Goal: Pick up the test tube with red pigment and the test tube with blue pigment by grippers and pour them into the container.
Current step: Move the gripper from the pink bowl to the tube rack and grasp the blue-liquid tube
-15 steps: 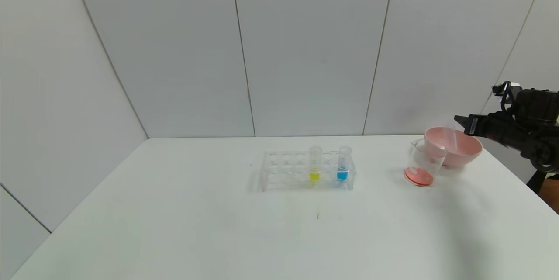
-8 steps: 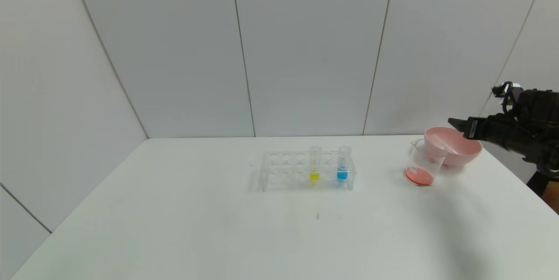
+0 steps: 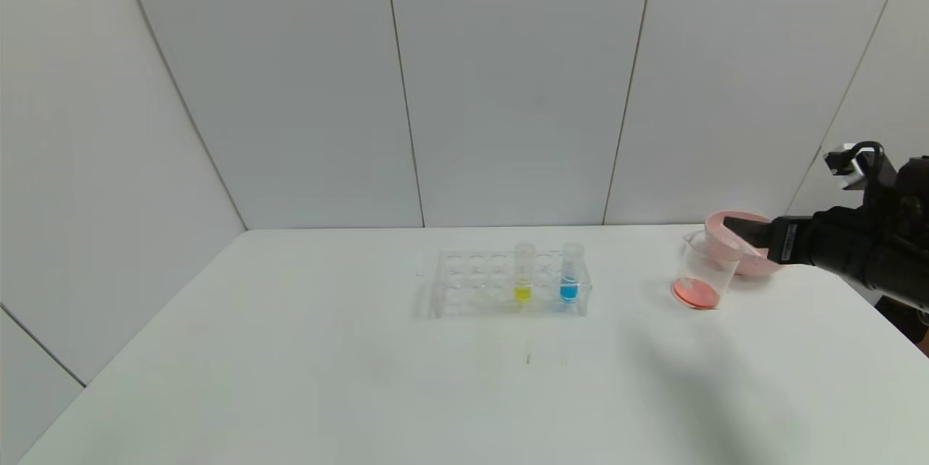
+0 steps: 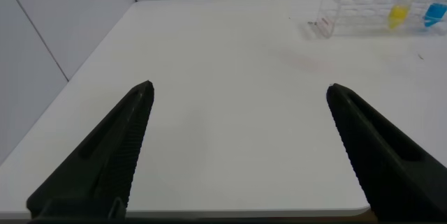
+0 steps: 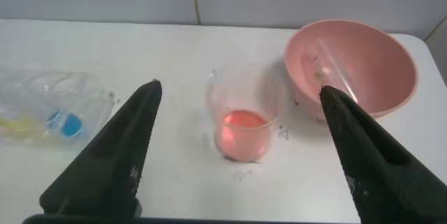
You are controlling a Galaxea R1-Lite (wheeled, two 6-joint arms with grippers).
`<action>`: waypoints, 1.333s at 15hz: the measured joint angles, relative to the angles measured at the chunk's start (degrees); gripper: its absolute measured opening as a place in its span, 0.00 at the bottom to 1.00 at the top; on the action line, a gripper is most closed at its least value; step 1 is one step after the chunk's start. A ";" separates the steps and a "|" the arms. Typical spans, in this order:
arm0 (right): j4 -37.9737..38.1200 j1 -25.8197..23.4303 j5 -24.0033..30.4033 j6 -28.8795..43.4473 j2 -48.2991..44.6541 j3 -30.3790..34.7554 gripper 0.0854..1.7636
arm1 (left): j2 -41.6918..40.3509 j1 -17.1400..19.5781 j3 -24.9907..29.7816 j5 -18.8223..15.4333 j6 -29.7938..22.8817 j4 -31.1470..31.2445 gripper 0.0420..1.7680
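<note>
The test tube with blue pigment (image 3: pixel 571 275) stands in a clear rack (image 3: pixel 472 284) mid-table, next to a yellow-liquid tube (image 3: pixel 522 275). The container (image 3: pixel 700 278), a small glass beaker, holds orange-red liquid (image 5: pixel 243 128). No tube holding red pigment is in view; a clear tube with no liquid (image 5: pixel 336 69) lies slanted inside the pink bowl (image 5: pixel 391 56). My right gripper (image 3: pixel 737 229) hovers open just in front of that bowl and above the beaker, with nothing between its fingers. My left gripper (image 4: pixel 239 88) is open and idle over the table's near left edge, far from the rack (image 4: pixel 363 11).
The pink bowl (image 3: pixel 718 222) sits directly behind the beaker at the table's right rear, close to the right edge. Grey wall panels close the table off at the back and left. Bare tabletop (image 3: pixel 363 378) lies between the rack and the front edge.
The right gripper opened wide and the clear tube came to rest in the pink bowl. The right arm then shifted left, in front of the bowl.
</note>
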 joint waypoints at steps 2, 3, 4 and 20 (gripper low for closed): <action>-0.23 5.96 -4.79 0.57 -4.50 5.01 0.93 | 0.00 0.00 0.00 0.00 0.00 0.00 1.00; -0.63 9.52 -8.17 1.54 -6.01 6.84 0.93 | 0.00 0.00 0.00 0.00 0.00 0.00 1.00; -1.32 13.87 -12.76 2.96 -7.19 8.37 0.94 | 0.00 0.00 0.00 0.00 0.00 0.00 1.00; -14.79 45.32 -38.74 14.34 9.09 8.48 0.96 | 0.00 0.00 0.00 -0.02 0.00 0.00 1.00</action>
